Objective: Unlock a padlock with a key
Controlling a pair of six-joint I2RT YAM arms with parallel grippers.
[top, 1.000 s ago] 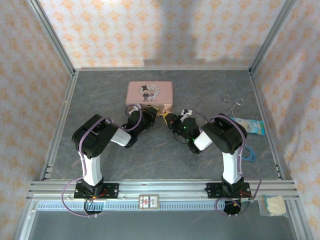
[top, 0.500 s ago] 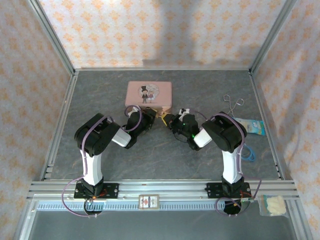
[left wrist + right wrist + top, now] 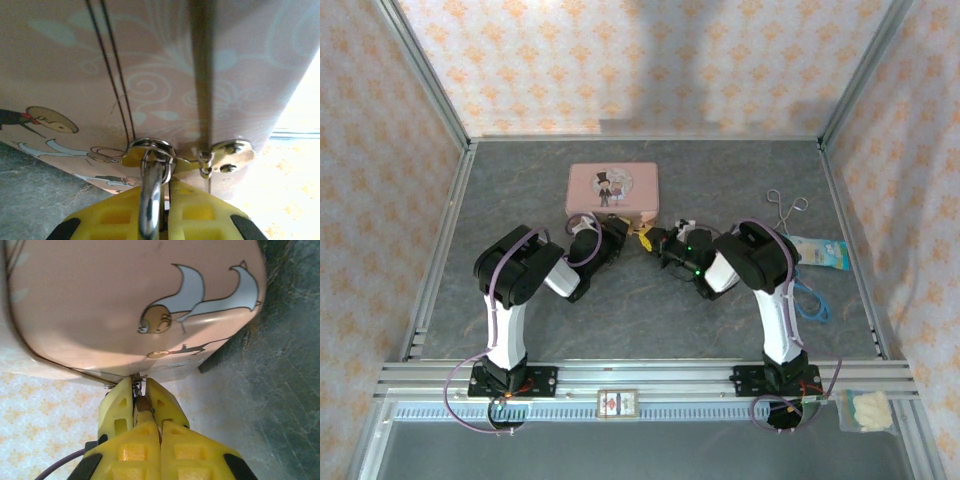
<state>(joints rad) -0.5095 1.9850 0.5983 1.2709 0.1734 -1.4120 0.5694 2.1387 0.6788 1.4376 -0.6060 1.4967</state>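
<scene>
now pink tin point(image 3: 612, 190) shifted left; left hand point(image 3: 161, 207) clamps padlock point(image 3: 151, 182) by body; right hand point(image 3: 160, 440) closed, contents unclear.

This is a robot test cell in a lab rather than a lived-in room. The pink tin point(image 3: 612, 190) lies on a grey stone-patterned mat point(image 3: 650, 320) boxed in by bare aluminium framing point(image 3: 425, 85). Flat orange-patterned backdrop panels point(image 3: 640, 60) stand behind and beside the tin, and nearer than it the left arm point(image 3: 510, 290) and right arm point(image 3: 772, 300) are bolted to a slotted aluminium rail point(image 3: 650, 378).
</scene>
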